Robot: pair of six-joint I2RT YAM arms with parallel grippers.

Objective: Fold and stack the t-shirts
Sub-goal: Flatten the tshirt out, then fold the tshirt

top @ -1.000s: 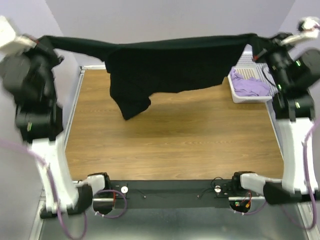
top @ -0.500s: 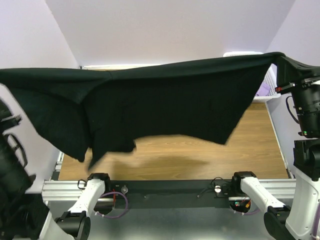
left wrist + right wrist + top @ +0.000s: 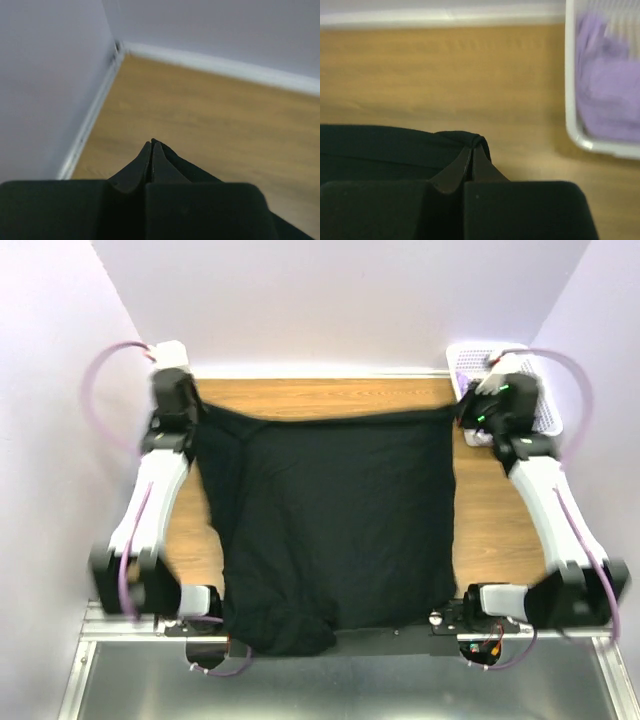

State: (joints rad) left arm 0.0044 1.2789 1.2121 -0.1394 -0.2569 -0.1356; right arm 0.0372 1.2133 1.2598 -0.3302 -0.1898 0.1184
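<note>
swinging in the air above the table [image 3: 500, 530], black t-shirt [image 3: 330, 530], far corners pinched by left end effector [image 3: 151, 147] and right end effector [image 3: 471, 152]

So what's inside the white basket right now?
A bunched lavender t-shirt lies in the basket. The rest of the basket is partly hidden by the right gripper, and anything under the shirt is covered.

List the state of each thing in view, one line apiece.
black t-shirt: unfolded, spread in the air over the table, near hem swinging out past the near edge.
lavender t-shirt: crumpled in the basket.
basket: upright at the far right corner.
left gripper: jaws shut on the black t-shirt's far left corner.
right gripper: jaws shut on its far right corner.
</note>
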